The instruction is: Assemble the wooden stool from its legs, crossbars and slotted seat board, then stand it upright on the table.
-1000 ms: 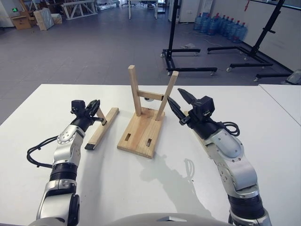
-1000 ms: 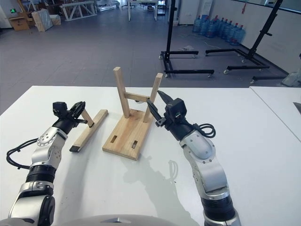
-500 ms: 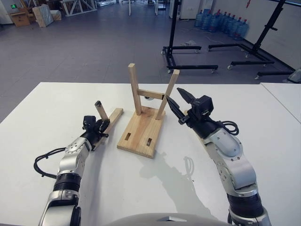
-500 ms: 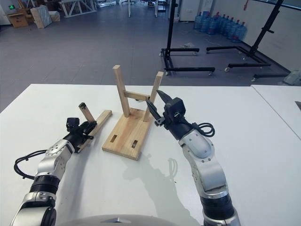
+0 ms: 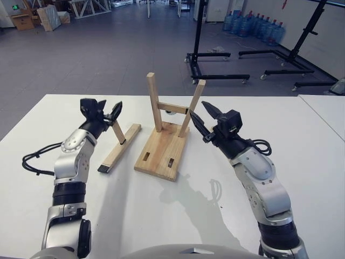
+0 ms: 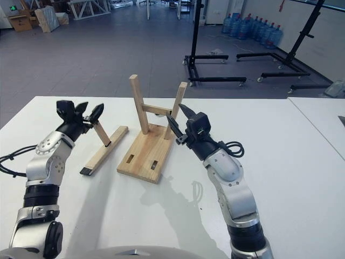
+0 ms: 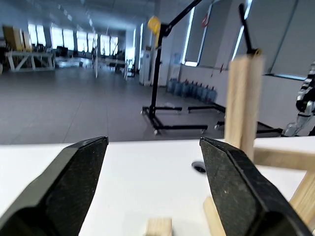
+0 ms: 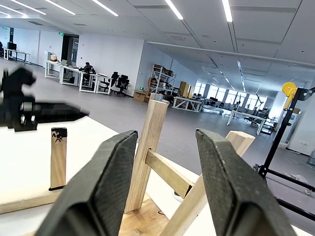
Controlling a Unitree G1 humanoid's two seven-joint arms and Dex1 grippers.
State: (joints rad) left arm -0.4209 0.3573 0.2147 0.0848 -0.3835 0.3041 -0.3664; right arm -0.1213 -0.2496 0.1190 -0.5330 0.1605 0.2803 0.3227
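Note:
The slotted seat board [image 5: 161, 150] lies flat on the white table. Two legs [image 5: 154, 102] [image 5: 193, 107] stand up from its far end, joined by a crossbar [image 5: 172, 109]. To its left lies a loose long wooden piece [image 5: 119, 147] with a short leg [image 5: 118, 133] sticking up from it. My left gripper [image 5: 102, 108] is open, hovering at that short leg's top end and not touching it. My right gripper [image 5: 197, 108] is open just right of the nearer standing leg, with the legs [image 8: 150, 147] seen between its fingers [image 8: 106, 187].
A black cable [image 5: 35, 159] loops out from my left arm. Beyond the table's far edge stand black wheeled frames [image 5: 215, 59] on the floor. A second white table [image 5: 329, 113] adjoins at the right.
My left gripper rose from lower down beside the short leg to its top, now wider open. The right arm has barely shifted.

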